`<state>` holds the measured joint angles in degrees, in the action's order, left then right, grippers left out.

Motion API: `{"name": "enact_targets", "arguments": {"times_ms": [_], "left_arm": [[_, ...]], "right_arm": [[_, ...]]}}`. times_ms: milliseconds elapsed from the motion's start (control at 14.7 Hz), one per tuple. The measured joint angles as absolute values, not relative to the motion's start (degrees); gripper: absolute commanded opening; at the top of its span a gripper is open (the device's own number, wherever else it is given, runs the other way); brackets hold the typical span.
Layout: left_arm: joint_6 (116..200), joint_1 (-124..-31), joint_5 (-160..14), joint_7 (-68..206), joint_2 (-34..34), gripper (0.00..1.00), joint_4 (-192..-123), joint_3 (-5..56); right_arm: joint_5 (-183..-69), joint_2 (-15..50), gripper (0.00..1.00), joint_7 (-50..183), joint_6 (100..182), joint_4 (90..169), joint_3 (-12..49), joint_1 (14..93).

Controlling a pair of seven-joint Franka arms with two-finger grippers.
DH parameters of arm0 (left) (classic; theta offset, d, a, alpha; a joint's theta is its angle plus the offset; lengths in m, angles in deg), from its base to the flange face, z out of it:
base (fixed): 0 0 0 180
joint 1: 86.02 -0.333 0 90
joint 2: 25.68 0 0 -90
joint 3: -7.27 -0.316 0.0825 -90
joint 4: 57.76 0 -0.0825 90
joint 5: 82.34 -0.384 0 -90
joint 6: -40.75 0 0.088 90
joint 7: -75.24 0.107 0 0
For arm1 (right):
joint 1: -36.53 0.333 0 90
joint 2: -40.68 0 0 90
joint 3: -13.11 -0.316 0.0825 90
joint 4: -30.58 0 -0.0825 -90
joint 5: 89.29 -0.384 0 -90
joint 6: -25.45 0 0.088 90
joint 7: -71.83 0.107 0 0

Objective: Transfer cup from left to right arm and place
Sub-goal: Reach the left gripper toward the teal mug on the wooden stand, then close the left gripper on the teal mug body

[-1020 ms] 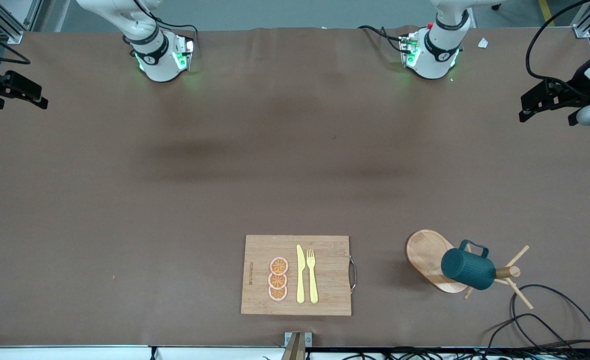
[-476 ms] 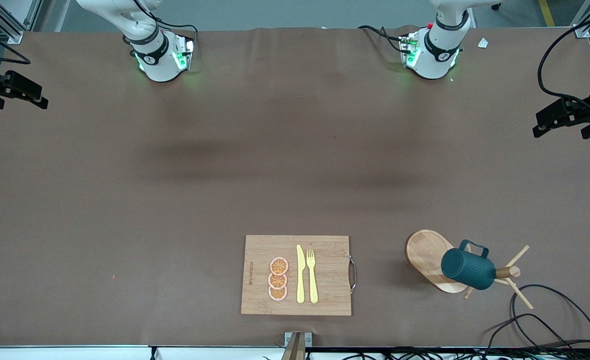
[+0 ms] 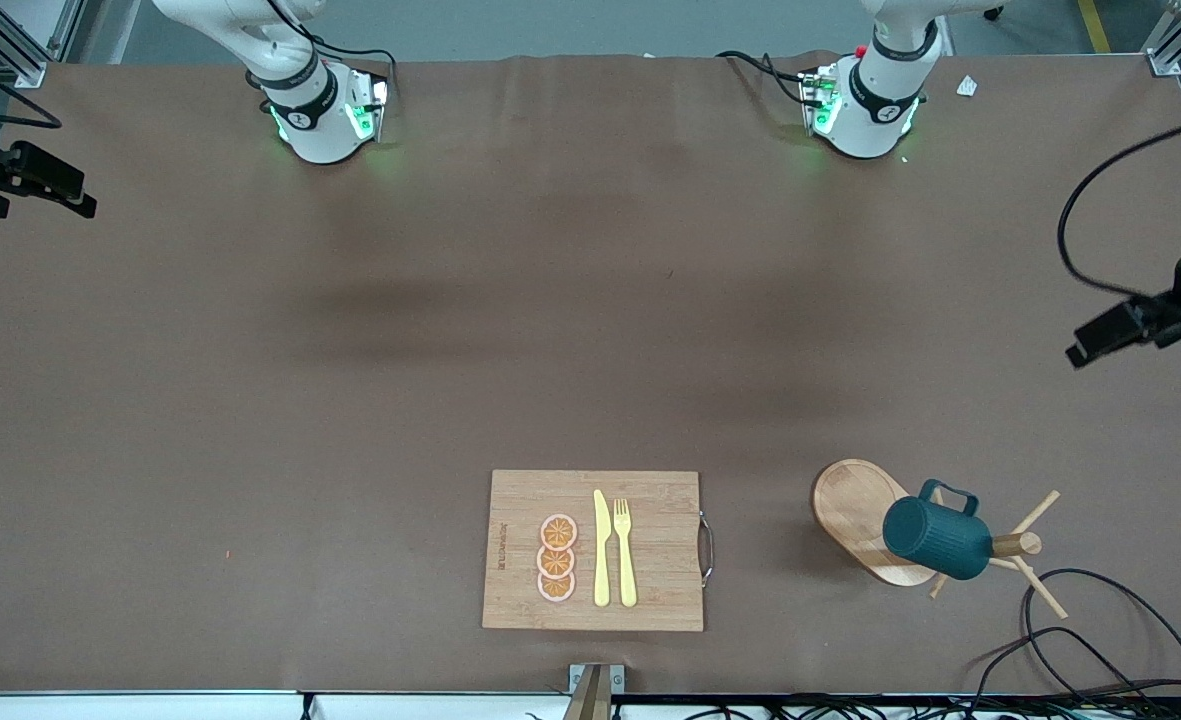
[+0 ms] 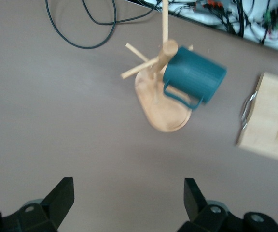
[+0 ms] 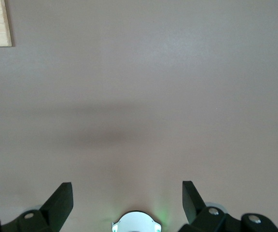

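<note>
The dark teal ribbed cup (image 3: 935, 538) hangs tilted by its handle on a peg of a wooden mug stand (image 3: 855, 510), near the front camera toward the left arm's end of the table. In the left wrist view the cup (image 4: 194, 77) and the stand (image 4: 160, 106) lie well ahead of my left gripper (image 4: 128, 193), which is open and holds nothing. My left gripper (image 3: 1100, 340) hovers over the table's edge at the left arm's end. My right gripper (image 3: 75, 195) waits open and holds nothing over the table's edge at the right arm's end, and under it (image 5: 127, 193) there is only bare table.
A wooden cutting board (image 3: 650, 540) with a metal handle lies near the front edge, beside the stand. It carries a yellow knife (image 3: 601, 550), a yellow fork (image 3: 625, 550) and orange slices (image 3: 557, 558). Black cables (image 3: 1100, 620) loop on the table next to the stand.
My left gripper has travelled along the left arm's end of the table toward the cup and stand. The right arm, cup and board have not moved.
</note>
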<state>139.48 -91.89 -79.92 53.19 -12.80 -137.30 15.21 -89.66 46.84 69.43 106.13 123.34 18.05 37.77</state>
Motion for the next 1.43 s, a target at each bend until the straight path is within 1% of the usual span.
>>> {"name": "enact_targets", "arguments": {"times_ms": [476,952,1156,1429], "left_arm": [[153.3,-90.6,-76.7,28.5,-5.2,1.00,-136.9,15.9],[171.4,-88.4,-76.2,11.6,4.6,1.00,-135.4,16.9],[173.6,-88.0,-75.7,8.6,7.5,1.00,-134.4,17.2],[173.6,-88.1,-73.3,6.8,8.6,1.00,-134.3,17.1]], "right_arm": [[-89.7,46.8,1.00,69.4,106.1,123.3,18.0,37.8],[-89.7,46.8,1.00,69.4,105.9,123.3,17.9,37.8],[-89.7,46.8,1.00,69.4,105.8,123.3,17.9,37.8],[-89.7,46.8,1.00,69.4,105.8,123.3,17.9,37.8]]}}
